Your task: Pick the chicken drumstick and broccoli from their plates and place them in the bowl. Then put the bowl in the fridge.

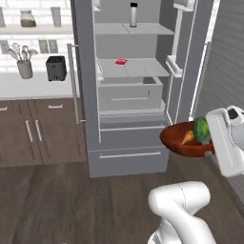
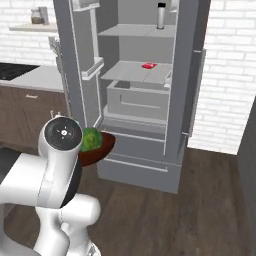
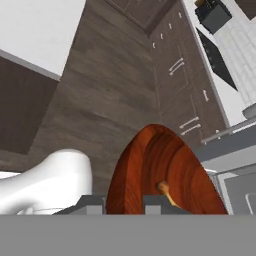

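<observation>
Close under my camera, my jaws pinch the rim of the bowl [image 3: 165, 175], held level so the drumstick [image 1: 188, 137] and broccoli [image 1: 201, 128] stay inside. It hangs above the floor just outside the open fridge [image 1: 131, 86], below its shelves, awaiting insertion.

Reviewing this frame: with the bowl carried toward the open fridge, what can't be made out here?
- Hand grip: in the hand view the fingertips straddle the bowl rim, but contact is cut off by the bottom edge.
- Chicken drumstick: mostly hidden by the bowl wall and broccoli in the right base view.
- Small red item on the fridge shelf: too small to identify.
</observation>
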